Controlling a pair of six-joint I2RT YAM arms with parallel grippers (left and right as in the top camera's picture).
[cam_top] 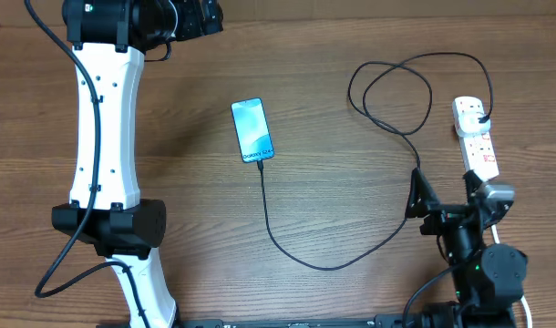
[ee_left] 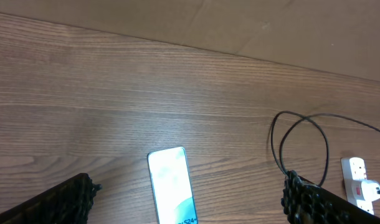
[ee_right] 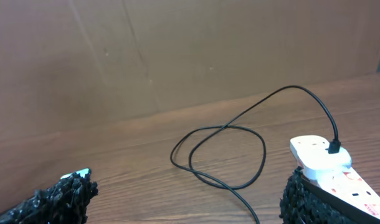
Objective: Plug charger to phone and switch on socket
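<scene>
Socket [cam_top: 477, 144] lay upper right in overhead view, long axis near upright | right claw [cam_top: 442, 193] wide, empty, just below it, the nearer arm | left claw [ee_left: 189, 182] wide, empty, faced phone [cam_top: 252, 130] | charger [cam_top: 328, 268] tip met phone's lower edge.

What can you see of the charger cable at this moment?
The charger is a thin black cable lying slack on the wooden table. Its black plug sits in a white adapter on the white socket; from there it loops loosely, passes the open right tool and ends at the lower edge of the phone. Whether the tip is seated cannot be told.
</scene>
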